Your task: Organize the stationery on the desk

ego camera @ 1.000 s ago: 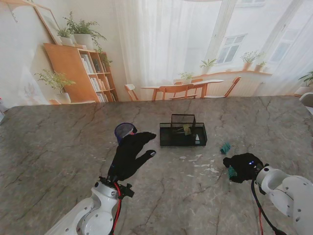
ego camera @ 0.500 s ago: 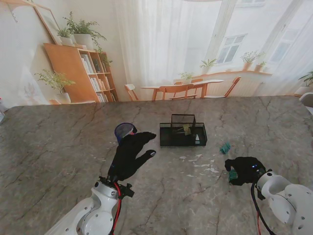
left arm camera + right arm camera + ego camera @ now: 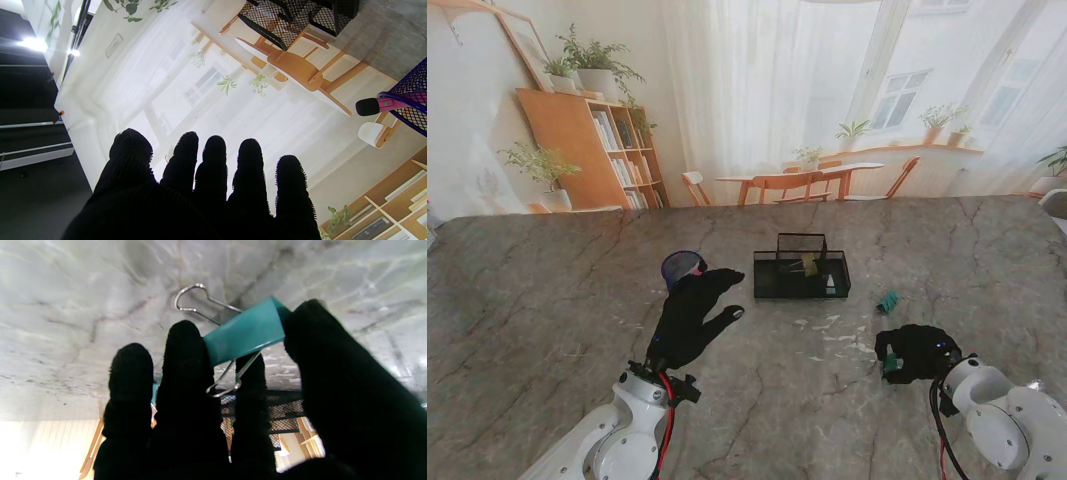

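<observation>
Fingers [image 3: 186, 350] of right hand [image 3: 912, 352] pinching teal binder clip [image 3: 245, 330], above marble table [image 3: 83, 290]

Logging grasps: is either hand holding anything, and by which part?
The right hand pinches a teal binder clip by its teal body, wire handles free. The left hand holds nothing.

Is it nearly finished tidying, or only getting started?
Looks nearly finished. The black mesh organizer already holds something small, too small to name. In hand: the right hand grips a teal binder clip. Left: that clip, plus a second teal clip lying on the table. The left hand is open.
</observation>
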Controlling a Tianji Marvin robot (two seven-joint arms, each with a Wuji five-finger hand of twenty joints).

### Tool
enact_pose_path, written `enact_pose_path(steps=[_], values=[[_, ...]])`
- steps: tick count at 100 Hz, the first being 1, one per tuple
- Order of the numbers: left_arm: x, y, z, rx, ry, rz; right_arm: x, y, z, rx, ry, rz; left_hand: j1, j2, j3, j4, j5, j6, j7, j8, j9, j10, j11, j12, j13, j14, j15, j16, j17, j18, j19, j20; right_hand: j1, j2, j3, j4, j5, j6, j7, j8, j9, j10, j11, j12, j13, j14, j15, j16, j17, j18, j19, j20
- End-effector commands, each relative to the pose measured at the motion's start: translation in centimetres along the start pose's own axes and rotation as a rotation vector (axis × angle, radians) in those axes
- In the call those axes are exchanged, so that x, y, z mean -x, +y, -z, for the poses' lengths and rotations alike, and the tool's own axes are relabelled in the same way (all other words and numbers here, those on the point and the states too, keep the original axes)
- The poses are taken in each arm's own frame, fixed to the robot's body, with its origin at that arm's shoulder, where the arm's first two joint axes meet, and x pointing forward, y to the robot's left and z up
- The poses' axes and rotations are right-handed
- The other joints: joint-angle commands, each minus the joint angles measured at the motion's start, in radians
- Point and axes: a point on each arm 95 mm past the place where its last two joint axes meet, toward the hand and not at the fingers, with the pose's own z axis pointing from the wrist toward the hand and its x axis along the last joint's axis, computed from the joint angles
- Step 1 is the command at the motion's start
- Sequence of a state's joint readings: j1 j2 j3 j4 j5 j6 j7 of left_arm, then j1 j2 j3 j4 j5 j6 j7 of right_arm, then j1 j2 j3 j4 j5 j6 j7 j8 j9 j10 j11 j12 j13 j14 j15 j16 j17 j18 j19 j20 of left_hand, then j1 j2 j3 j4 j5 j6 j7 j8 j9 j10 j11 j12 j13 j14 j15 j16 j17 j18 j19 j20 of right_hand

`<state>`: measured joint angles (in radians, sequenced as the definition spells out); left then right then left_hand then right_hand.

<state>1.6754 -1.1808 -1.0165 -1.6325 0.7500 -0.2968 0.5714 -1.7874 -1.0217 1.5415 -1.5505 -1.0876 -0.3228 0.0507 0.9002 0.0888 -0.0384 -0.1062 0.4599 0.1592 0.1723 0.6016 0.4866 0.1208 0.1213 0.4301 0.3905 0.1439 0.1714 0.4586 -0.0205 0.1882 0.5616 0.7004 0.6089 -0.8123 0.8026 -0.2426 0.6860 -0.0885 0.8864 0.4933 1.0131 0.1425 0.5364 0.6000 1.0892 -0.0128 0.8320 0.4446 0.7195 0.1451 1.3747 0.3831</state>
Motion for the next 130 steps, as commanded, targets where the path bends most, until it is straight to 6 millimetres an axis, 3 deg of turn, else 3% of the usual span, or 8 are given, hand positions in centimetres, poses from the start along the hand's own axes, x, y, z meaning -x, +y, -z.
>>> enact_pose_path(steps=[1,23,49,94,130], values=[[-0.2,0.0,0.2,-0.007,-0.002,0.008,-0.5,0.9,-0.2,0.018,0.010,-0.005,0.012,0.067,-0.016,0.038,0.021,-0.029,0.011,0.014,0.005,-0.024,-0.002,0.005,0.008,-0.023,0.006,0.006,-0.003,0.004,-0.018,-0.008,0.143,0.060,0.116,0.032,0.050,-0.022,0.086,0.029,0.177,-0.196,0.093,0.030,-0.016,-0.063,0.021,0.002,0.012,0.003,0.041,-0.004],[-0.2,-0.1,0.3,-0.014,-0.006,0.009,-1.3,3.4,-0.7,0.093,0.031,-0.033,0.012,0.067,-0.016,0.038,0.022,-0.028,0.011,0.014,0.005,-0.025,-0.002,0.005,0.010,-0.023,0.007,0.006,-0.002,0.005,-0.018,-0.008,0.146,0.061,0.115,0.032,0.051,-0.028,0.090,0.029,0.177,-0.192,0.089,0.035,-0.018,-0.060,0.022,0.003,0.009,0.005,0.039,-0.004],[-0.1,-0.3,0.3,-0.016,-0.012,0.009,-1.8,7.9,-2.8,0.195,0.044,-0.067,0.013,0.068,-0.015,0.038,0.023,-0.027,0.011,0.014,0.006,-0.026,-0.002,0.005,0.010,-0.023,0.007,0.006,-0.002,0.005,-0.018,-0.009,0.152,0.069,0.105,0.035,0.048,-0.032,0.093,0.032,0.171,-0.191,0.086,0.041,-0.024,-0.060,0.024,0.004,0.004,0.006,0.037,-0.005],[0.6,-0.5,0.3,-0.011,-0.028,0.009,-3.0,14.5,-10.0,0.260,0.073,-0.121,0.014,0.067,-0.015,0.038,0.023,-0.027,0.011,0.014,0.005,-0.023,-0.002,0.005,0.009,-0.021,0.007,0.006,-0.003,0.004,-0.018,-0.008,0.155,0.085,0.085,0.041,0.038,-0.047,0.095,0.033,0.163,-0.201,0.079,0.047,-0.031,-0.070,0.021,0.004,-0.002,-0.001,0.032,-0.007],[1.2,-0.8,0.4,-0.004,-0.041,0.003,-3.8,16.4,-16.3,0.237,0.038,-0.164,0.013,0.066,-0.016,0.038,0.025,-0.028,0.012,0.014,0.008,-0.023,-0.001,0.005,0.010,-0.019,0.008,0.007,-0.003,0.006,-0.018,-0.008,0.167,0.097,0.067,0.048,0.030,-0.039,0.100,0.032,0.155,-0.195,0.079,0.048,-0.039,-0.066,0.022,0.006,-0.007,-0.001,0.032,-0.007]])
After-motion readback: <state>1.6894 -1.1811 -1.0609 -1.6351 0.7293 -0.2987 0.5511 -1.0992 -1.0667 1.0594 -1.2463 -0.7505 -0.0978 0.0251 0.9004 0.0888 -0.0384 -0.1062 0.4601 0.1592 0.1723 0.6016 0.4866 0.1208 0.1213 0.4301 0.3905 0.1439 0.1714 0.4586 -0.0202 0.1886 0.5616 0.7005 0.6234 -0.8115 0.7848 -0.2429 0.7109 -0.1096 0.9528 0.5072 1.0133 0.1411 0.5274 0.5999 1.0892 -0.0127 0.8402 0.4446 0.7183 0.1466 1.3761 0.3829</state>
